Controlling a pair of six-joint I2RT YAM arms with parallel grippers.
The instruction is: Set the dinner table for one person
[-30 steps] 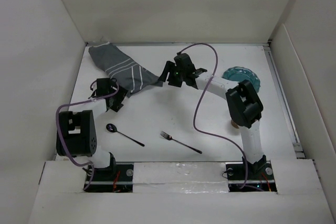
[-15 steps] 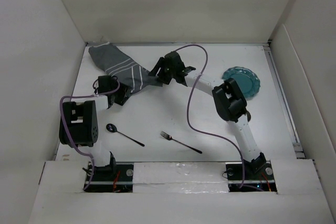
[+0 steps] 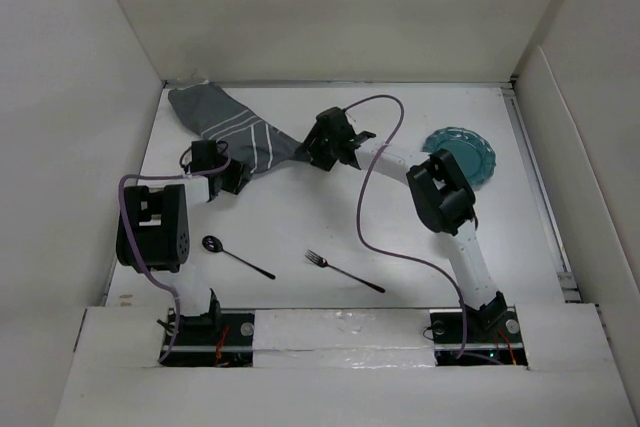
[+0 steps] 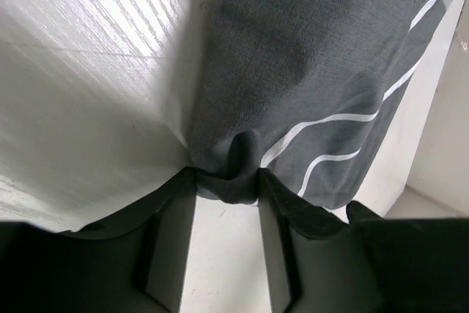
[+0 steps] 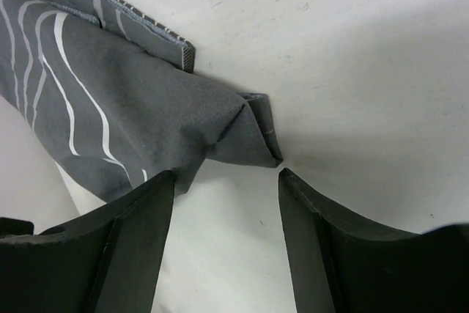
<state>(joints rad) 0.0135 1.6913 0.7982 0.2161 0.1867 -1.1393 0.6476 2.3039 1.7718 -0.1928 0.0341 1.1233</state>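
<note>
The dark grey white-striped placemat (image 3: 235, 127) lies crumpled at the back left of the white dinner table (image 3: 400, 237). My left gripper (image 3: 232, 175) is at its near edge. In the left wrist view the left gripper (image 4: 226, 177) is closed on a puckered fold of the placemat (image 4: 308, 56). My right gripper (image 3: 305, 150) is at the placemat's right end. In the right wrist view the right gripper (image 5: 226, 175) is open, with the folded corner of the placemat (image 5: 220, 133) just ahead of the fingertips (image 5: 165, 181).
A teal plate (image 3: 465, 154) sits at the right, behind the right arm's elbow. A black spoon (image 3: 235, 255) and a black fork (image 3: 342, 270) lie near the front edge. White walls enclose the table on three sides.
My right gripper has moved down to the placemat's right corner. My left gripper has shifted slightly back to the placemat's near edge.
</note>
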